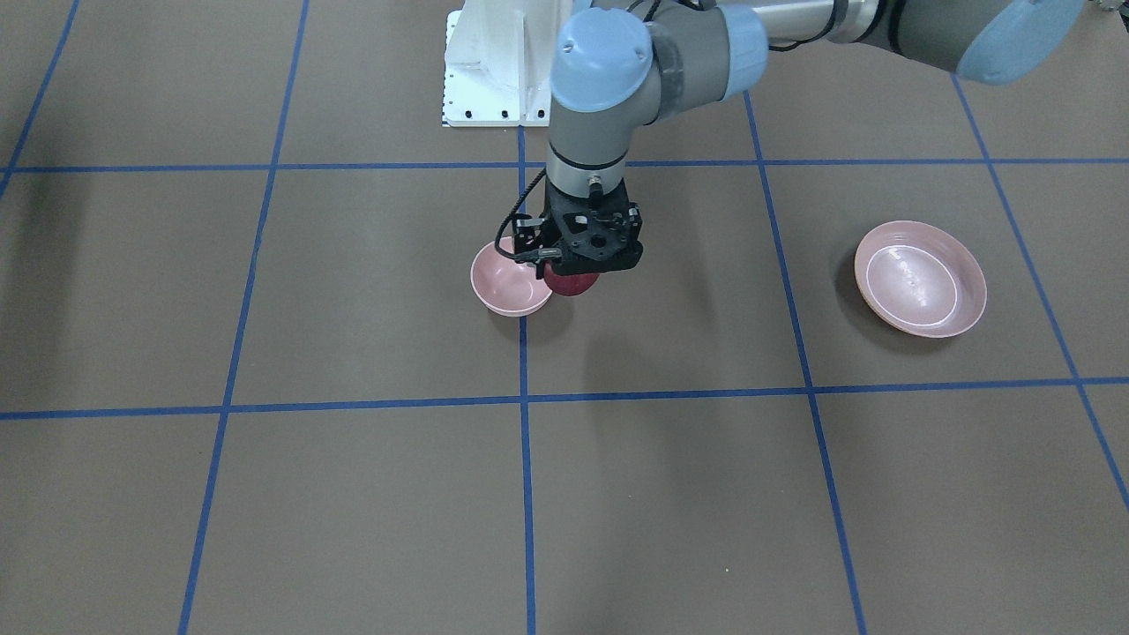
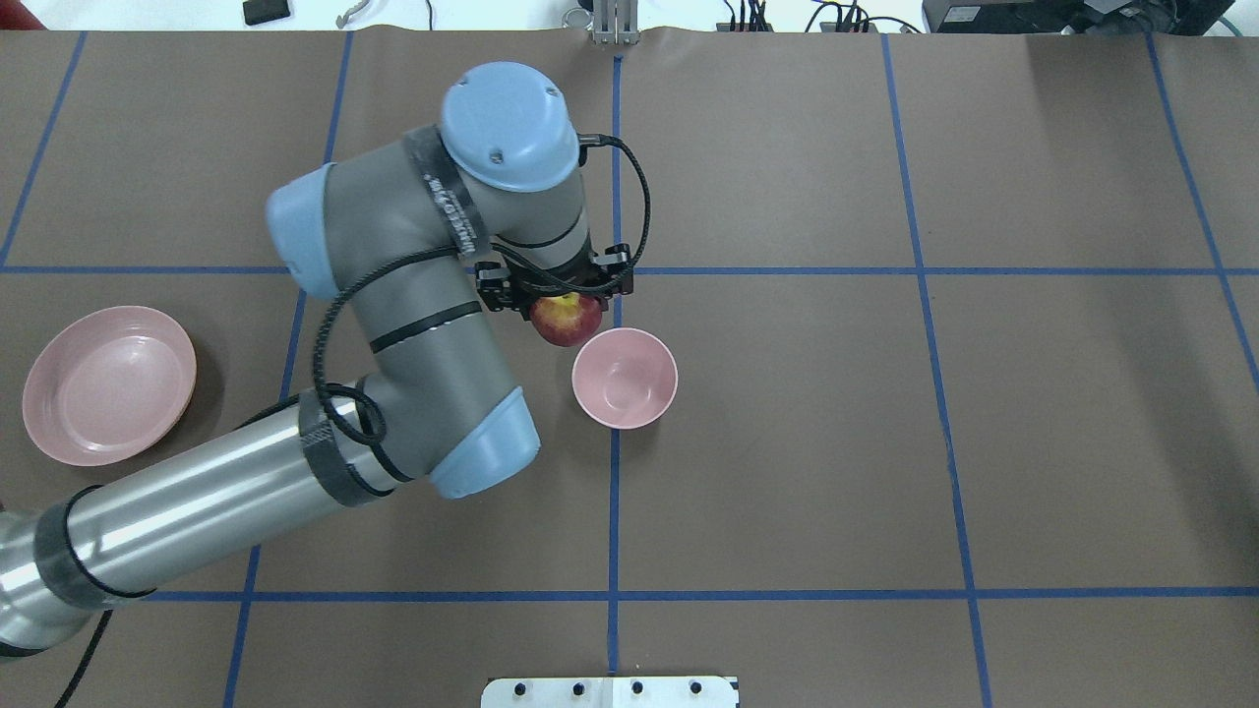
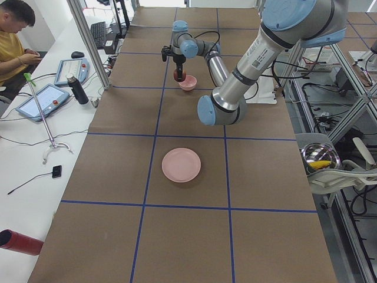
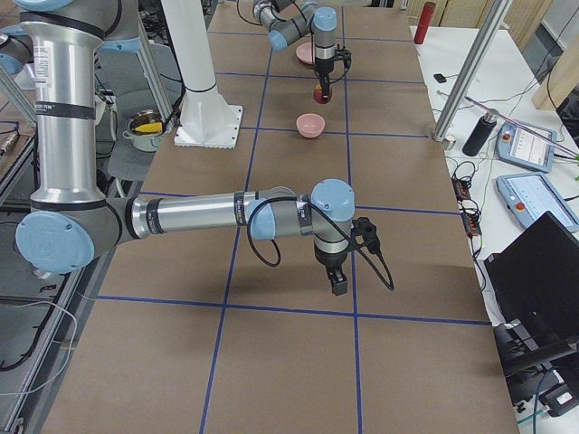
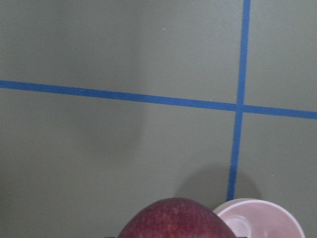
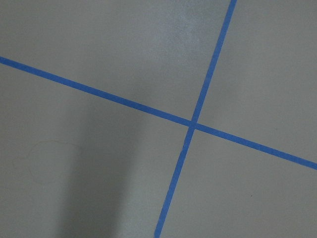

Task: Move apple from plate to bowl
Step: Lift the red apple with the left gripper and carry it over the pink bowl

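Note:
My left gripper (image 1: 573, 275) is shut on the dark-red apple (image 2: 566, 320) and holds it above the table, just beside the rim of the small pink bowl (image 2: 625, 379). In the front view the apple (image 1: 571, 284) hangs at the right edge of the bowl (image 1: 510, 280). In the left wrist view the apple (image 5: 173, 220) fills the bottom edge, with the bowl (image 5: 260, 220) to its right. The wide pink plate (image 2: 108, 383) lies empty far off at the table's left. My right gripper (image 4: 336, 285) shows only in the exterior right view, so I cannot tell whether it is open or shut.
The white robot base (image 1: 494, 70) stands at the table's robot side. Blue tape lines divide the brown table. An operator (image 3: 15, 35) sits at a side bench with tablets, off the table.

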### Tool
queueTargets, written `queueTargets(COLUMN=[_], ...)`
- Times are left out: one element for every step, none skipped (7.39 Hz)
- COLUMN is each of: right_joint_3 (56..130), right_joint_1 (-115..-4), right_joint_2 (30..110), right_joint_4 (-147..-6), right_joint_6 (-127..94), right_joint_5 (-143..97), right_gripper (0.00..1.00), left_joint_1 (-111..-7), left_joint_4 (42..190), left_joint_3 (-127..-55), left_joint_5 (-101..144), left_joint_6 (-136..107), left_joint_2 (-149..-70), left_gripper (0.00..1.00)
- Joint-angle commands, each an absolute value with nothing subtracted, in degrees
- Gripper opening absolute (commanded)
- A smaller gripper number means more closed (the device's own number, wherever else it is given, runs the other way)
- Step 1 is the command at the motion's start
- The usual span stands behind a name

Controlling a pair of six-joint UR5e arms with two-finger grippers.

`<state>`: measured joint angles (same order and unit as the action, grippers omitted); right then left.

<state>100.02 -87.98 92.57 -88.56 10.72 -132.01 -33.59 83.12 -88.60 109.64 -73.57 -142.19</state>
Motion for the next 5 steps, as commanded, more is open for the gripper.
queueTargets(right_joint_3=[100.0, 100.0, 100.0, 99.9, 100.0], right_joint_1=[-88.0, -88.0, -88.0, -88.0, -87.9], right_joint_2=[92.5, 92.5, 92.5, 92.5, 92.5], right_joint_4=[-88.6, -88.6, -88.6, -88.6, -88.5], right_joint_6=[10.7, 10.6, 10.6, 10.6, 10.4], right_joint_5=[-131.9, -132.0, -131.9, -131.9, -131.9], right_gripper=[1.0, 1.0, 1.0, 1.0, 1.0], left_joint_1=[-29.6, -28.2, -28.0, -27.9, -27.8], left_joint_4=[88.1, 90.3, 92.3, 92.4, 93.3], left_joint_3=[-80.9, -78.6, -77.0, -76.6, -76.6], left_joint_5=[107.8, 106.0, 105.8, 105.8, 105.8], left_joint_6=[-76.1, -76.1, -76.0, -75.9, -75.8], left_joint_2=[-145.9, -145.9, -145.7, -145.5, -144.5], left_gripper=[0.21, 0.21, 0.24, 0.28, 0.36])
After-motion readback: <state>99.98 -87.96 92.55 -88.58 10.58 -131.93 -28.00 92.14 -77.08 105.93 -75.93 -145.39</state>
